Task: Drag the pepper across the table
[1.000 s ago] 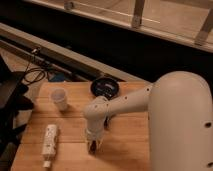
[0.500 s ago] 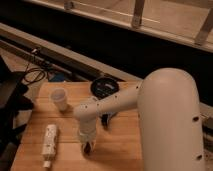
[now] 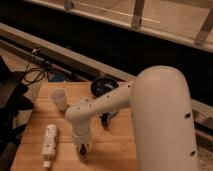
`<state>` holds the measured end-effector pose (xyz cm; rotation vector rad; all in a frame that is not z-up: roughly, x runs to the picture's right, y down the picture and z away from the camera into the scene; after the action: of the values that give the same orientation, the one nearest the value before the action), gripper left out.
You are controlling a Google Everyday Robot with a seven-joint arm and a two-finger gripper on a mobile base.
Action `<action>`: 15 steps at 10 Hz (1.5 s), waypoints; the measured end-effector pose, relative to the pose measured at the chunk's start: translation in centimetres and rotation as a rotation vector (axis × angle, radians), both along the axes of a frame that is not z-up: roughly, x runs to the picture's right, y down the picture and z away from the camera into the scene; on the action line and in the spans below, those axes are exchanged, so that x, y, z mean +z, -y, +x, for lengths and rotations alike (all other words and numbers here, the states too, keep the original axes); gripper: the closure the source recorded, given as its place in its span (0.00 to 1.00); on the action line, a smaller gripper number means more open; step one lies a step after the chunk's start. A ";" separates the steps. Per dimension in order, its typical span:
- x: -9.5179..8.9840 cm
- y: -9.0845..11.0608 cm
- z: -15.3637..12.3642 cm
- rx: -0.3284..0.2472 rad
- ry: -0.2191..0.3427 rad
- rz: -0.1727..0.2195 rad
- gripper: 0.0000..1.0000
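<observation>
My gripper (image 3: 82,149) points down at a slant at the light wooden table (image 3: 117,150), near its front edge, just right of a white bottle-like object (image 3: 49,142). The gripper's dark tip touches or almost touches the tabletop. The pepper does not show; if it is there, it is hidden under the gripper's tip. My large white arm (image 3: 150,115) fills the right side of the view and hides that part of the table.
A pale cup (image 3: 59,98) stands at the back left of the table. A dark round object (image 3: 102,85) lies at the back edge. A dark blue-black handled utensil (image 3: 107,118) lies behind my forearm. Black cables lie off the table's left.
The gripper has slid a little to the left along the tabletop, closer to the white bottle-like object. The arm has swung further into view.
</observation>
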<state>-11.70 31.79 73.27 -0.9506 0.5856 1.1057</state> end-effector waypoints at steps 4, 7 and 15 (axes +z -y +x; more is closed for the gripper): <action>-0.8 -0.4 -0.8 -0.062 0.035 0.001 0.93; -1.6 -0.7 -1.3 -0.109 0.065 0.004 0.93; -3.2 -1.5 -3.2 -0.211 0.125 0.008 0.93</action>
<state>-14.91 33.30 70.05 -0.9214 0.5642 0.8540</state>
